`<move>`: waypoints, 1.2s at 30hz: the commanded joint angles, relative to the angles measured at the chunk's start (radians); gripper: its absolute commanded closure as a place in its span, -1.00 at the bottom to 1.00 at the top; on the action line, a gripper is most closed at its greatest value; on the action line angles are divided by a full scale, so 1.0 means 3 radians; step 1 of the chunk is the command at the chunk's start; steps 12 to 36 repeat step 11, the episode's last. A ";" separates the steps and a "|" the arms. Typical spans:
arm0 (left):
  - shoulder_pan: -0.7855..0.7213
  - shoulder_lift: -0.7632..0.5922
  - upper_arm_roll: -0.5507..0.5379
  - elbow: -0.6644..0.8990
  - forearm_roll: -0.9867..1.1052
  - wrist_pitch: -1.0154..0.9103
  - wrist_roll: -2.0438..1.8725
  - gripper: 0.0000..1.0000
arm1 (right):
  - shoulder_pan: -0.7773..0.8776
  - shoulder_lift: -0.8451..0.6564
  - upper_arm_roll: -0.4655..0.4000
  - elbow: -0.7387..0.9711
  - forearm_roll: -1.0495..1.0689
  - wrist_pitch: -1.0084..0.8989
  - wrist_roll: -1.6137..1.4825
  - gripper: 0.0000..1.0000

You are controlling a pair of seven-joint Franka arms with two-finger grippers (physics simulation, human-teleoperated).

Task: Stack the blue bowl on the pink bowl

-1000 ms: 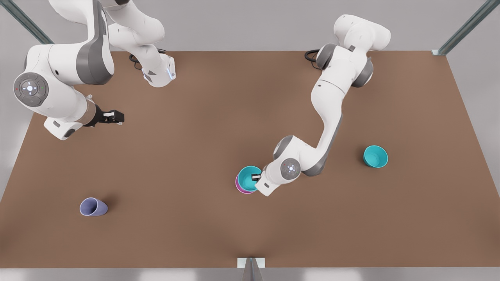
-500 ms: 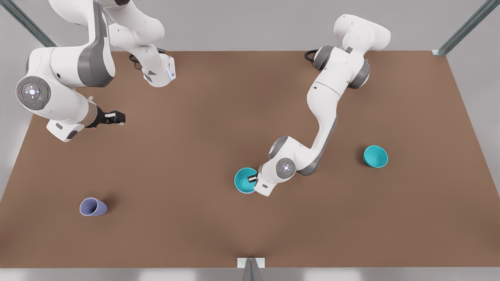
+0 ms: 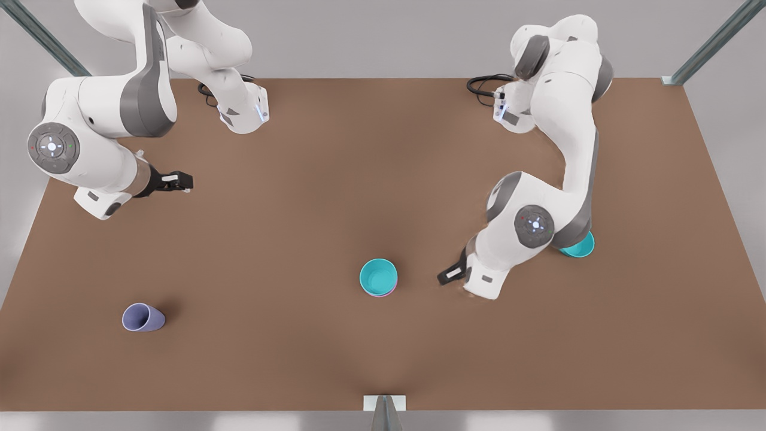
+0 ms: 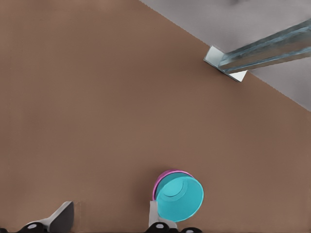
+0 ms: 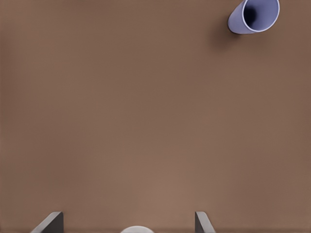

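I saw a matt brown table (image 3: 299,239), smooth and without grain. The blue bowl (image 3: 378,276) looked like smooth plastic with a faint sheen, and the pink bowl (image 3: 392,291) under it showed the same plain plastic at its rim. The lavender cup (image 3: 143,317) seemed matt plastic too. The arms wore glossy white shells with grey joints, and the frame post (image 4: 265,51) read as brushed metal, dull and faintly streaked.

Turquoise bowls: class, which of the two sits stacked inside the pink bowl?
The blue bowl at the table's middle; the pink bowl rims it below. The other turquoise bowl sits alone, partly behind an arm.
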State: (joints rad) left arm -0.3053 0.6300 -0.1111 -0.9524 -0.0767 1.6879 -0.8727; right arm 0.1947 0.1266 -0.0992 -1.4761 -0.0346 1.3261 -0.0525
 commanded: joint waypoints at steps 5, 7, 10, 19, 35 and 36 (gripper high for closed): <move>0.0889 -0.0912 -0.0156 -0.0709 0.0660 -0.1466 0.2524 -1.00 | 0.0000 -0.0003 -0.0002 0.0006 -0.0002 0.0023 -0.0024 -1.00; 0.1069 -0.1400 -0.0223 -0.1602 0.0649 -0.0677 0.3165 -1.00 | 0.0000 -0.0008 -0.0002 0.0006 -0.0002 0.0023 -0.0024 -1.00; 0.1069 -0.1394 -0.0218 -0.1453 0.0537 -0.0840 0.3144 -1.00 | 0.0000 -0.0003 -0.0002 0.0001 -0.0002 0.0023 -0.0024 -1.00; 0.1069 -0.1384 -0.0218 -0.1448 0.0532 -0.0840 0.3144 -1.00 | 0.0000 -0.0008 -0.0002 0.0001 -0.0002 0.0023 -0.0024 -1.00; 0.1069 -0.1384 -0.0218 -0.1448 0.0532 -0.0840 0.3144 -1.00 | 0.0000 -0.0008 -0.0002 0.0001 -0.0002 0.0023 -0.0024 -1.00; 0.1069 -0.1384 -0.0218 -0.1448 0.0532 -0.0840 0.3144 -1.00 | 0.0000 -0.0008 -0.0002 0.0001 -0.0002 0.0023 -0.0024 -1.00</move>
